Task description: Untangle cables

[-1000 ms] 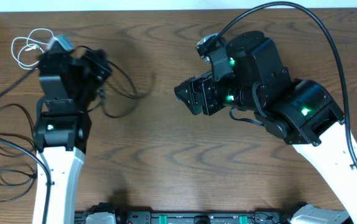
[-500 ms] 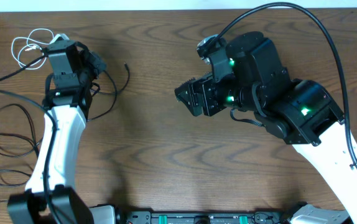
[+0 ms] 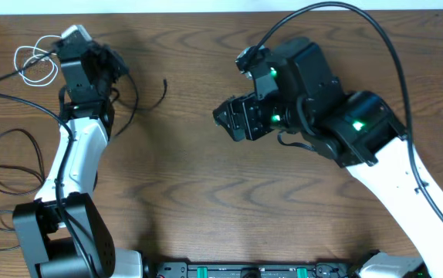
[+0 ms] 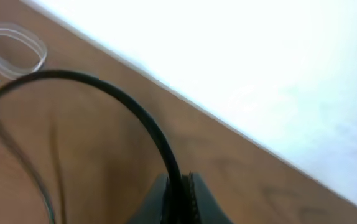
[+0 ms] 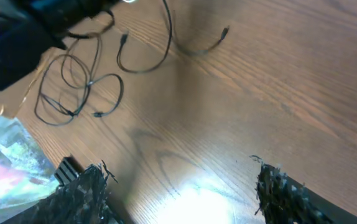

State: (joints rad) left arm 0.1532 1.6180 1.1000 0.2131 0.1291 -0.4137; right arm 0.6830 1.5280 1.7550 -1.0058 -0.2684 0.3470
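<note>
My left gripper [image 3: 113, 66] is at the far left of the table, shut on a thin black cable [image 4: 104, 87] that runs between its jaws [image 4: 177, 196]. In the overhead view this cable [image 3: 160, 93] hangs off the gripper in a loop, its free end pointing right. The short white cable [image 3: 36, 62] lies coiled just left of the gripper and also shows in the left wrist view [image 4: 17, 46]. A second black cable [image 3: 9, 166] lies in loops near the left edge. My right gripper [image 3: 233, 120] is open and empty over the table's middle [image 5: 185, 199], apart from the black cables [image 5: 147, 59].
A thicker black wire [image 3: 5, 96] runs from the left edge to my left arm. Another arcs over my right arm [image 3: 407, 54]. The table's far edge meets a white surface [image 4: 259, 62] close behind the left gripper. A shiny bag [image 5: 4, 162] lies off the table's near side.
My left gripper has moved toward the far edge, still holding the black cable. The cable's free end has swung right. My right gripper has shifted slightly left.
</note>
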